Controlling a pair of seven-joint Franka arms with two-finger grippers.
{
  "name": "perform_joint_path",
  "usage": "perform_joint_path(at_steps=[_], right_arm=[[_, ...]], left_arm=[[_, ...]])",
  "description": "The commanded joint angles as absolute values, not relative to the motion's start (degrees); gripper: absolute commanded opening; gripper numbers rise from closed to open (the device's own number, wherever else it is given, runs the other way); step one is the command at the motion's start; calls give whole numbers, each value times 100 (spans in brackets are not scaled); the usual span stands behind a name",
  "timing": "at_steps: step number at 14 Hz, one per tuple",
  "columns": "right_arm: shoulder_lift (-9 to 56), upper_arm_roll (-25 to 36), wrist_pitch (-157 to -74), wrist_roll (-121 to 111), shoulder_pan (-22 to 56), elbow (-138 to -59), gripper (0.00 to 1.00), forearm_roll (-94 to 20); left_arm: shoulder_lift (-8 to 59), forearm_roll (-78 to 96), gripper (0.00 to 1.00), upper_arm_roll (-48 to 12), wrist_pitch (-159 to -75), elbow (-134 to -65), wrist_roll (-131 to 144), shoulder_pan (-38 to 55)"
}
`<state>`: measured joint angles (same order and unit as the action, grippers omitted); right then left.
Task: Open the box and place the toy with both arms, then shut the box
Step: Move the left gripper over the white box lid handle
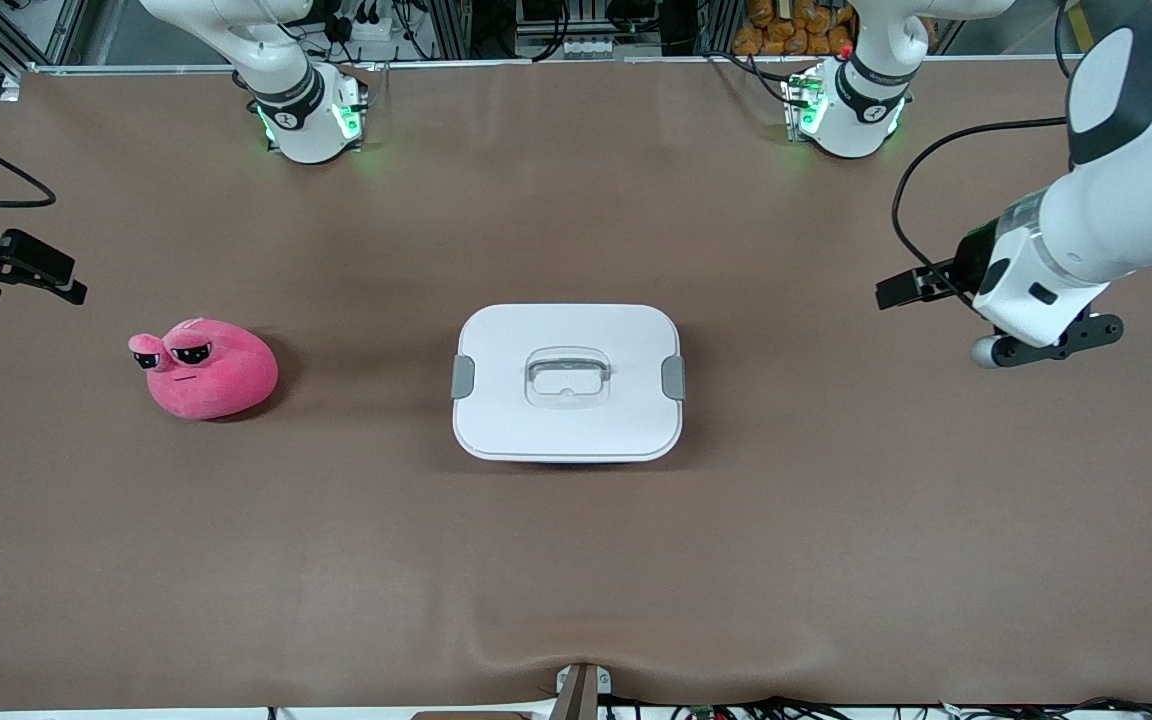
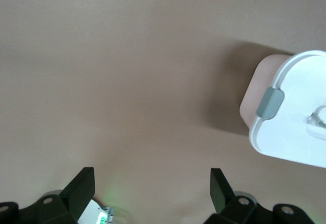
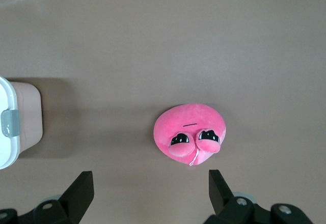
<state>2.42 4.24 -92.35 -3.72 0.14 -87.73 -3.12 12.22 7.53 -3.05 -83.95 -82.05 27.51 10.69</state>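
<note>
A matte brown worktop [image 1: 576, 560] fills nearly everything, evenly lit with soft shadows, while along its 12 o'clock edge runs a metal frame [image 1: 496, 30] crowded with black cables [image 1: 356, 15] and some orange objects [image 1: 786, 30].

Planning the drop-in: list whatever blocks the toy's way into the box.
The white lid is on the box, both grey clips seated. Bare table lies between toy and box.

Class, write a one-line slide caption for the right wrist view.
Open right gripper hovers above the pink plush toy, with the lidded box at the frame's edge.
</note>
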Motion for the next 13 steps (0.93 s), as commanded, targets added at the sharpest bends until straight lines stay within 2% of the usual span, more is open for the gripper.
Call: perform_joint_path(at_steps=[1, 13], right_arm=[[255, 352, -9316, -308, -79, -8736, 100, -334], [343, 352, -9185, -352, -308, -8789, 100, -360]], left_arm=[[1546, 835, 100, -281, -8385, -7779, 3250, 1300], [2171, 835, 100, -273, -9509, -7620, 5508, 2064]])
